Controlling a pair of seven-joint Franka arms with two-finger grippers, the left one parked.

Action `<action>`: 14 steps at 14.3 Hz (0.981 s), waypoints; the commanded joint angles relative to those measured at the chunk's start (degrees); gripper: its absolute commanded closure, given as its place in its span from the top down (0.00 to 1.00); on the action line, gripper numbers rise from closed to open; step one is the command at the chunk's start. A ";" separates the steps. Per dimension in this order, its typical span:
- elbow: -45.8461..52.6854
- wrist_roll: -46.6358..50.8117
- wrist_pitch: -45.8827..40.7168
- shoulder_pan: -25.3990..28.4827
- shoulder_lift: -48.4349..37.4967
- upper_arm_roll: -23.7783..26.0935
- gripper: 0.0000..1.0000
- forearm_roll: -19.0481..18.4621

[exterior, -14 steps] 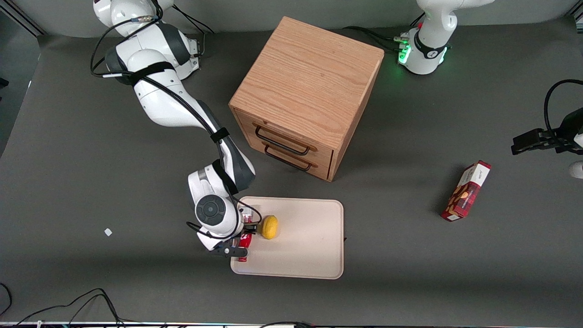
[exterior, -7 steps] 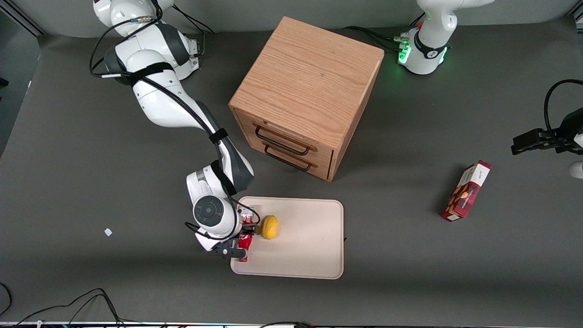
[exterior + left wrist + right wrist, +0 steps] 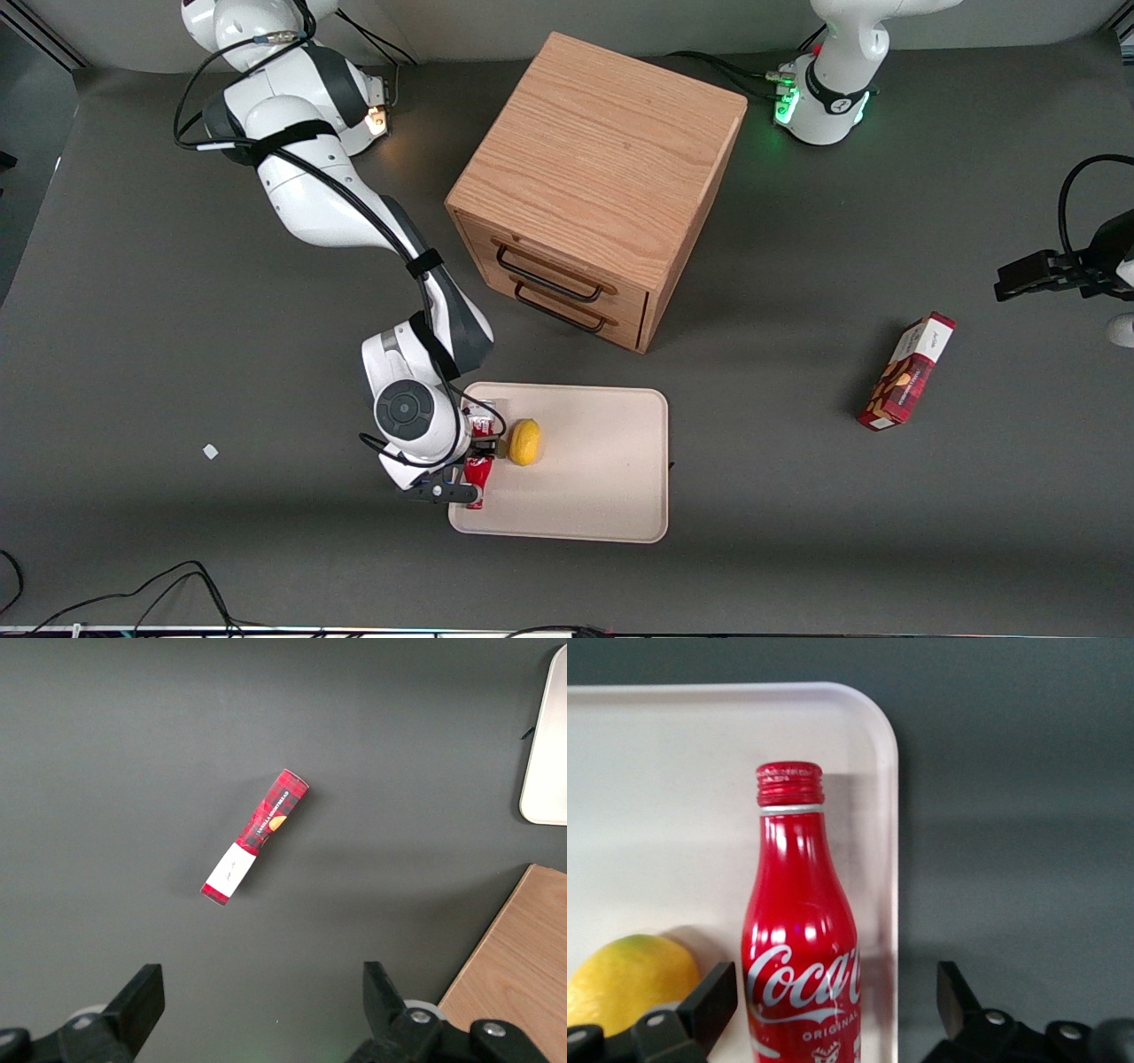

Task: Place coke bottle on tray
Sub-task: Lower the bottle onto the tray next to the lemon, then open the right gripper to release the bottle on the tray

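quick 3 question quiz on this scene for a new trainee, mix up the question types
1. True or false: the coke bottle lies on the tray, close to its rim.
2. Which thing lies beside the bottle on the tray? A) lemon B) snack box C) wooden drawer cabinet
3. Fill in: the pincer is over the tray's edge toward the working arm's end, its fingers ____ with the bottle between them.

Key
1. True.
2. A. The snack box lies on the table toward the parked arm's end.
3. Open; the fingers stand wider than the bottle and do not press on it.
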 commanded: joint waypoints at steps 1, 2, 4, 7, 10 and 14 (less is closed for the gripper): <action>0.79 1.01 -2.99 0.07 -2.98 0.00 1.00 3.34; 0.79 1.01 -5.36 0.07 -4.56 0.08 1.00 4.31; 0.70 1.01 -11.24 0.07 -8.69 0.00 1.00 6.25; -2.36 1.54 -17.49 -0.89 -15.89 0.00 1.00 6.96; -11.65 1.63 -21.10 -2.03 -26.51 0.00 1.00 6.87; -28.09 -1.34 -24.10 -5.02 -43.03 0.00 1.00 6.08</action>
